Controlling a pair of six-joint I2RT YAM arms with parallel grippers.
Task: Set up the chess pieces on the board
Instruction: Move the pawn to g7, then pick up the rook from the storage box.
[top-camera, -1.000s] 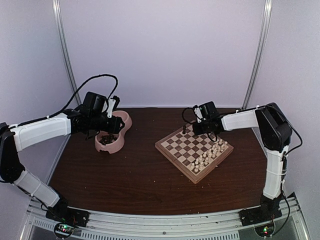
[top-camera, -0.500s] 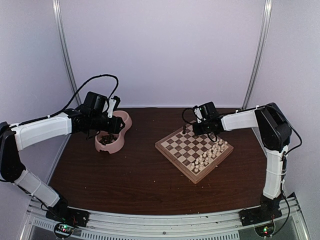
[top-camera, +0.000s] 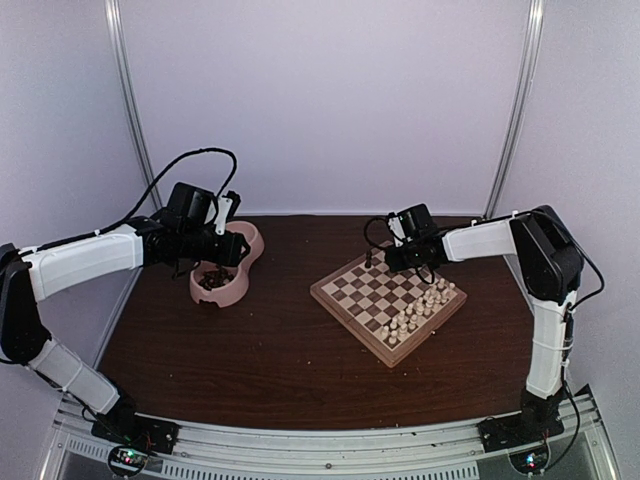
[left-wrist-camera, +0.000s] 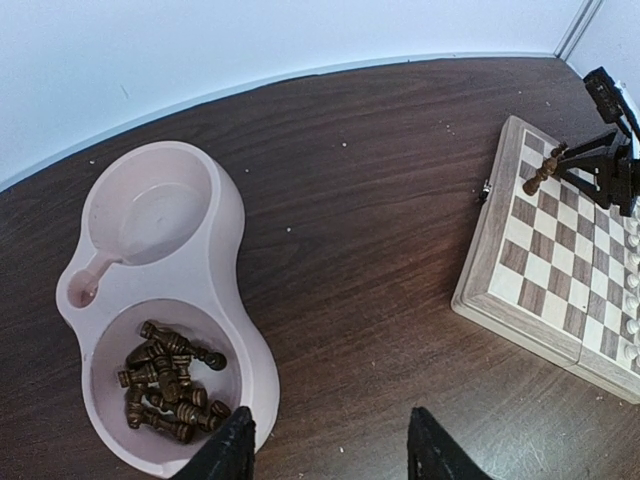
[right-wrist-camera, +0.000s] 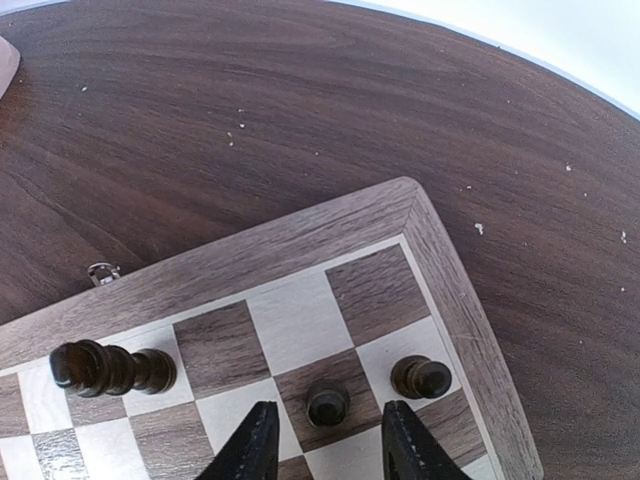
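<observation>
The board (top-camera: 365, 290) is checkered in light and dark brown squares, with a tan border. Dark brown chess pieces (left-wrist-camera: 165, 385) lie in the pink bowl (left-wrist-camera: 232, 235). Cream pieces (top-camera: 415, 312) line the board's four o'clock edge. The table (top-camera: 270, 340) is dark reddish-brown wood grain.

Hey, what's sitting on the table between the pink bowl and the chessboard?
Nothing but bare dark tabletop with a few pale specks. The left wrist view shows the whole stretch from the pink bowl to the board.

No readable text, label or number shows anywhere
</observation>
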